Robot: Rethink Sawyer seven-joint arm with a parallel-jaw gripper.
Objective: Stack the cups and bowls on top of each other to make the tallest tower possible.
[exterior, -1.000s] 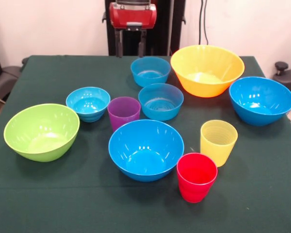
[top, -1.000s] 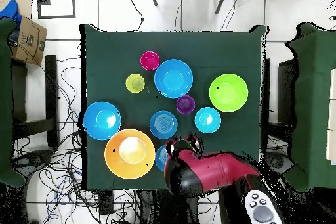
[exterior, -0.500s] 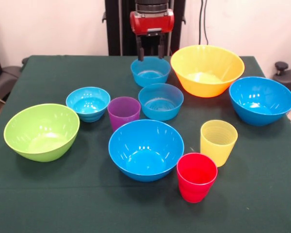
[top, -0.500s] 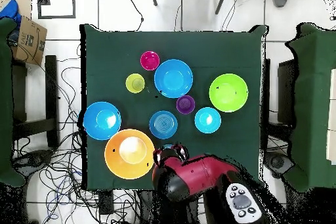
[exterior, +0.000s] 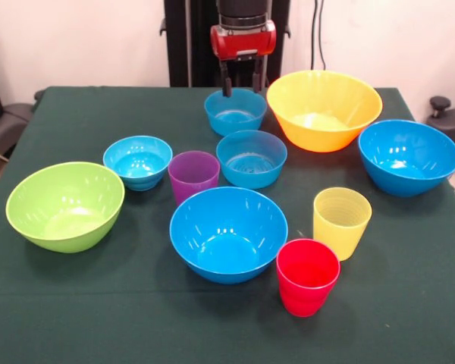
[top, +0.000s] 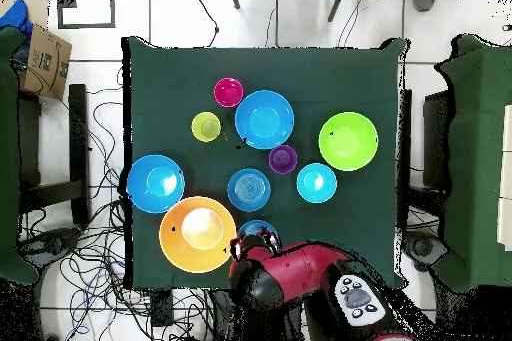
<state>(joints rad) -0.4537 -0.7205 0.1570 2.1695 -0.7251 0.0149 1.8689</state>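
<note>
On the green table [exterior: 76,318], nearest first: three cups [exterior: 307,276], red, yellow, purple; then seven separate bowls [exterior: 228,233], five blue, one green, one yellow. Farthest, the gripper [exterior: 241,83] hangs spread apart, empty, over a small blue bowl [exterior: 235,111].

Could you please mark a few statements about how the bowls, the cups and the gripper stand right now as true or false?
1. The gripper hangs over the far small blue bowl. True.
2. The purple cup sits inside the green bowl. False: it stands on the table between two small blue bowls.
3. No bowl is stacked on another yet. True.
4. The red cup lies on its side. False: it stands upright beside the yellow cup.
</note>
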